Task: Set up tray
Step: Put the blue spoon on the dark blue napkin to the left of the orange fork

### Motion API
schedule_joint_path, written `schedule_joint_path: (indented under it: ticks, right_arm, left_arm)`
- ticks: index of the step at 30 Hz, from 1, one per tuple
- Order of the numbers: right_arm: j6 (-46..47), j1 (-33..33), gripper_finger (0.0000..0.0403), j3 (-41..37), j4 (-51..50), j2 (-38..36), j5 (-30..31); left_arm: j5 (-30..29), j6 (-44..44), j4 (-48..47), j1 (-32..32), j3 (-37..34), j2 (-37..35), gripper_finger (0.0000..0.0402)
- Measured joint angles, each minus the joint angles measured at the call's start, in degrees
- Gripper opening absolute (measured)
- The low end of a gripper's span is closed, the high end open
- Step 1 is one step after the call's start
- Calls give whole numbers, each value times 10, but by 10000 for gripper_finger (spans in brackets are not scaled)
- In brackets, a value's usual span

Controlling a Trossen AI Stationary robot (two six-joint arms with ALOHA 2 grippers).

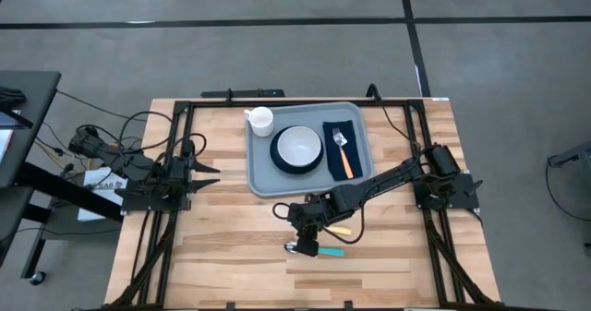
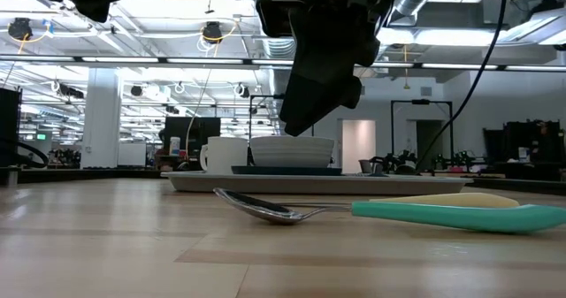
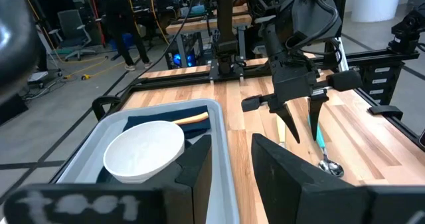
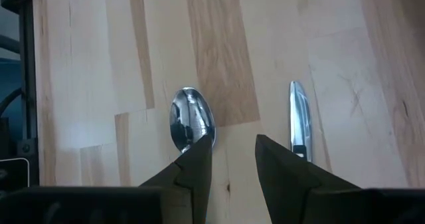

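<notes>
From above, the right gripper [image 1: 297,240] hovers over the teal-handled spoon [image 1: 319,250]; the tray [image 1: 261,168] lies just beyond it. In the right wrist view its fingers [image 4: 192,167] stand apart over the bowl; better to grasp the handle. The left gripper [image 1: 211,175] waits beside the tray, fingers apart.

The table [image 1: 231,246] is pale planked wood with a smooth matt finish. On it beside the matt grey-blue plastic tray [image 1: 263,177], a spoon [image 2: 265,208] shows a mirror-bright metal bowl and a teal plastic handle. In the tray, the white bowl [image 3: 143,151] looks glossy and ceramic, the navy napkin [image 1: 334,159] soft cloth.

Bright even ceiling light, soft shadows, blurred foreground.
</notes>
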Motion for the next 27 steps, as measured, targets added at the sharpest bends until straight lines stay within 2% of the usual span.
schedule_joint_path:
  ticks: [11,27]
  right_arm:
    - [0,0,107,0,-2,0,0]
    - [0,0,107,0,-55,0,2]
  left_arm:
    - [0,0,0,0,0,0,96]
    - [0,0,0,0,0,0,96]
